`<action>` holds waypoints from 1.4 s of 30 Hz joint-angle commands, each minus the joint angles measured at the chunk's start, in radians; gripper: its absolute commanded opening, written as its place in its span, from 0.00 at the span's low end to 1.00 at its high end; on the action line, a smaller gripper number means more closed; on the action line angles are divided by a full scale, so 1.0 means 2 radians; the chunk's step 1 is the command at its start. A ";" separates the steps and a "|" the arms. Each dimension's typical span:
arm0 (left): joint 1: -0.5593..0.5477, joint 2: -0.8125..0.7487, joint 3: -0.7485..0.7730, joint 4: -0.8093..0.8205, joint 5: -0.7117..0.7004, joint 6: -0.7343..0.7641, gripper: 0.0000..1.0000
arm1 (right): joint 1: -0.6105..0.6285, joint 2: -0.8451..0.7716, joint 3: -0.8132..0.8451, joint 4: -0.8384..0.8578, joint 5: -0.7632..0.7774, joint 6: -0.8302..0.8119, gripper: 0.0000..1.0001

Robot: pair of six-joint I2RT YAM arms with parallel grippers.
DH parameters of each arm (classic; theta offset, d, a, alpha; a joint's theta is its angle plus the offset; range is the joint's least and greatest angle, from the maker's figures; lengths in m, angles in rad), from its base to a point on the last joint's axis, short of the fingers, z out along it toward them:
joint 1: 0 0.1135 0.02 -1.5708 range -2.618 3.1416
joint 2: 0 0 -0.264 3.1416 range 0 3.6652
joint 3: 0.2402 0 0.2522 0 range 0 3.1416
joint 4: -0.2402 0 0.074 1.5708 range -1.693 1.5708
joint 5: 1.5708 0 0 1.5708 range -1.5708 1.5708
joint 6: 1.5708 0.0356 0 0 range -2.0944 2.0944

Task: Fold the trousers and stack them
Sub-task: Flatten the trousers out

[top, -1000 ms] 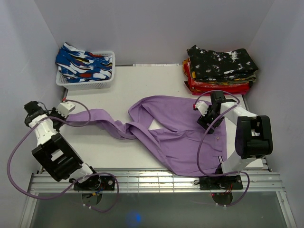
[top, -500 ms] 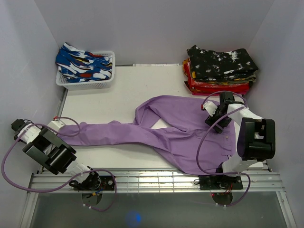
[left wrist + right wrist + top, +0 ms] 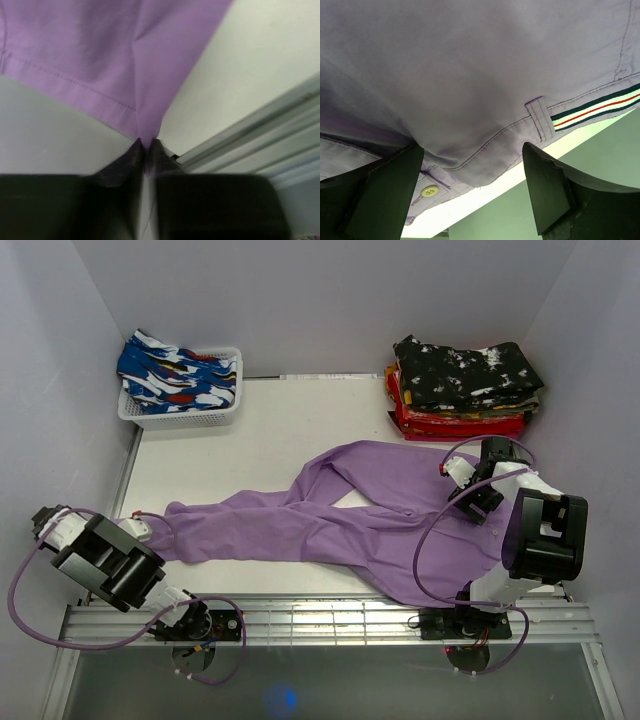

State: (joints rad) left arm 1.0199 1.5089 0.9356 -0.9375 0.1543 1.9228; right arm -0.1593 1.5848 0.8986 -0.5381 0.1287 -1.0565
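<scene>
Across the surface the purple trousers lie lengthwise left to right; left fingers pinch a leg hem at the near-left edge (just barely), while right fingers, spread wide and empty, hover over the waistband.

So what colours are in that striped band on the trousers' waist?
The band on the trousers is pale with dark and red stripes; clearest in right wrist view.

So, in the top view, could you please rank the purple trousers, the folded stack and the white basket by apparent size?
1. purple trousers, clearly largest.
2. folded stack, slightly wider than the basket.
3. white basket; near the stack in size, so that order is unsure.
</scene>
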 commanded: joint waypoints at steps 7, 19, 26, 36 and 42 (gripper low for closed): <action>-0.004 -0.040 0.128 -0.160 0.179 -0.003 0.84 | -0.004 -0.003 0.008 -0.029 -0.021 -0.019 0.88; -0.226 0.078 0.225 -0.102 0.283 -0.421 0.92 | 0.008 -0.004 0.036 -0.066 -0.057 -0.023 0.98; -0.297 0.151 0.210 -0.049 0.262 -0.537 0.96 | 0.012 -0.014 0.037 -0.079 -0.059 -0.026 0.95; -0.307 0.194 0.179 -0.083 0.251 -0.540 0.77 | 0.013 -0.030 0.013 -0.075 -0.059 -0.040 0.94; -0.307 0.168 0.141 -0.106 0.255 -0.507 0.72 | 0.013 -0.035 0.001 -0.068 -0.059 -0.044 0.94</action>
State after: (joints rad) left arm 0.4049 1.9041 1.2564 -1.1091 0.6361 0.8684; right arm -0.1368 1.5429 0.9207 -0.6537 0.0292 -1.1095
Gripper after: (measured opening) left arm 0.737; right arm 0.939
